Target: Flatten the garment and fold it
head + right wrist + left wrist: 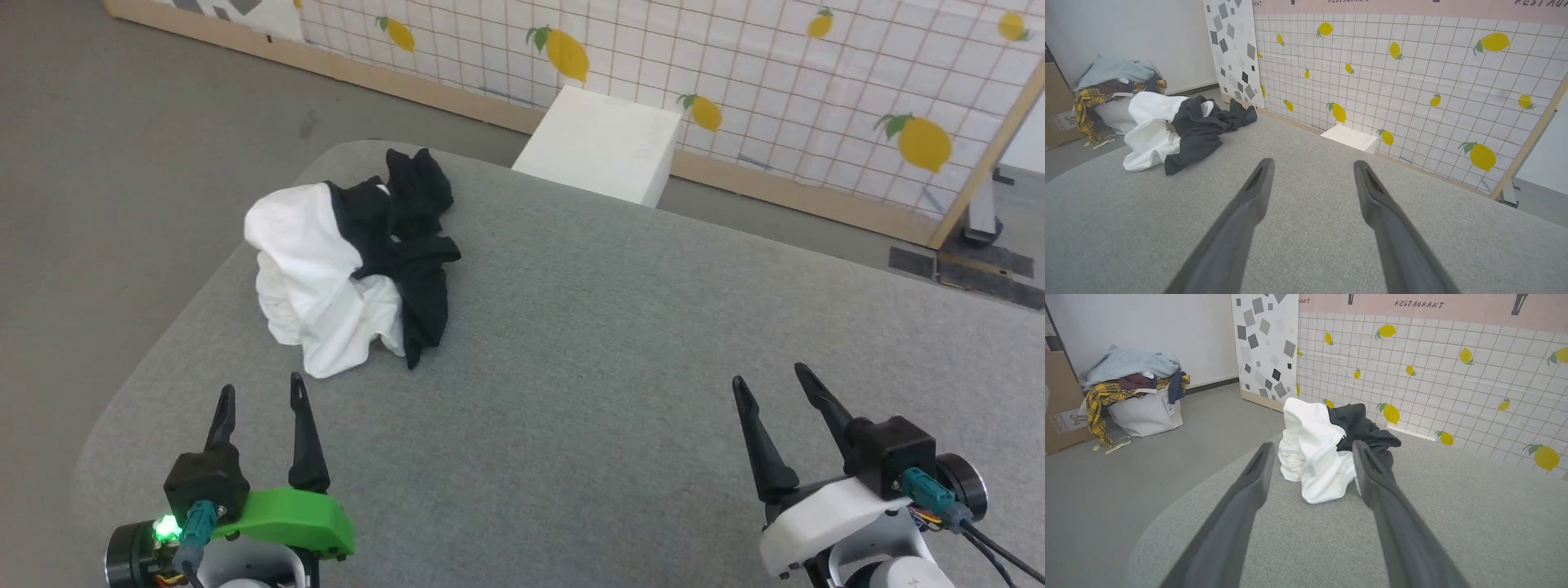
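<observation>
The garment [343, 261] lies crumpled in a heap near the far left corner of the grey table [571, 343], white body toward me and black sleeves bunched on the far and right side. My left gripper [261, 390] stands open at the near left, a short way in front of the heap and apart from it. In the left wrist view the garment [1318, 457] sits just beyond my open left gripper [1312, 447]. My right gripper [767, 376] is open at the near right over bare table. From the right wrist view the garment [1167, 134] lies far left of my open right gripper [1312, 165].
A white box [604, 143] stands on the floor behind the table's far edge, before a lemon-print panel [775, 82]. A laundry bag heaped with clothes [1135, 396] and a cardboard box [1061, 412] sit on the floor to the left. The table corner near the garment is rounded.
</observation>
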You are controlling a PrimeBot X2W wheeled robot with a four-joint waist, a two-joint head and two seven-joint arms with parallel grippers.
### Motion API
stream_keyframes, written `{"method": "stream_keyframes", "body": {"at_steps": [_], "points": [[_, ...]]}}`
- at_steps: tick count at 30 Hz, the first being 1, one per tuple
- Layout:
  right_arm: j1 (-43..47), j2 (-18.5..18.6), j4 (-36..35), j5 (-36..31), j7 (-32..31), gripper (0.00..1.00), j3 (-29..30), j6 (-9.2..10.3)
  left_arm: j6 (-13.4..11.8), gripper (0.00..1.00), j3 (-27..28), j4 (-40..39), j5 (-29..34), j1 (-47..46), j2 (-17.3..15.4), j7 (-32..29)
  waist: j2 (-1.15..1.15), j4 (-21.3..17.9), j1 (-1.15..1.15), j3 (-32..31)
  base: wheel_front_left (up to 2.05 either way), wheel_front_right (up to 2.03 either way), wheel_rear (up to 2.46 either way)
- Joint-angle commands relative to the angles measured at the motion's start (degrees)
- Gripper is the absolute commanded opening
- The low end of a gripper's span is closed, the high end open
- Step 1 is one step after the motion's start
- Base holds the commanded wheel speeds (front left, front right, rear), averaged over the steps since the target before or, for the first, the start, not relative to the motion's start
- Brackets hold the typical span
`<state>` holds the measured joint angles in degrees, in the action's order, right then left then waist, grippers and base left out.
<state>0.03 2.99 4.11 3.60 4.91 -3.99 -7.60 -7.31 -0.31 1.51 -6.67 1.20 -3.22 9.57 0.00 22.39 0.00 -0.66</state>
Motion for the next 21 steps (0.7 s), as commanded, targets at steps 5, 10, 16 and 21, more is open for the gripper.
{"method": "stream_keyframes", "body": {"at_steps": [5, 10, 16, 21], "points": [[-0.9, -0.1, 0.4, 0.4, 0.7, 1.00, -0.6, 0.08, -0.9, 1.00, 0.1, 0.2, -1.1, 1.1, 0.0, 1.1, 0.00, 2.1, 0.00, -0.1, 0.00, 0.00, 0.00], [-1.1, -0.1, 0.7, 0.8, 1.0, 1.00, -1.2, 0.08, -1.4, 1.00, 0.4, 0.5, -1.5, 1.2, 0.0, 1.8, 0.00, 3.9, 0.00, -0.2, 0.00, 0.00, 0.00], [-1.3, -0.1, 1.0, 1.1, 1.4, 1.00, -1.7, 0.09, -1.9, 1.00, 0.7, 0.7, -2.0, 1.3, 0.0, 2.5, 0.00, 5.7, 0.00, -0.3, 0.00, 0.00, 0.00], [-1.4, -0.1, 1.2, 1.4, 1.7, 1.00, -2.0, 0.09, -2.3, 1.00, 1.1, 0.8, -2.5, 1.4, 0.1, 3.1, 0.00, 7.1, 0.00, -0.3, 0.00, 0.00, 0.00]]}}
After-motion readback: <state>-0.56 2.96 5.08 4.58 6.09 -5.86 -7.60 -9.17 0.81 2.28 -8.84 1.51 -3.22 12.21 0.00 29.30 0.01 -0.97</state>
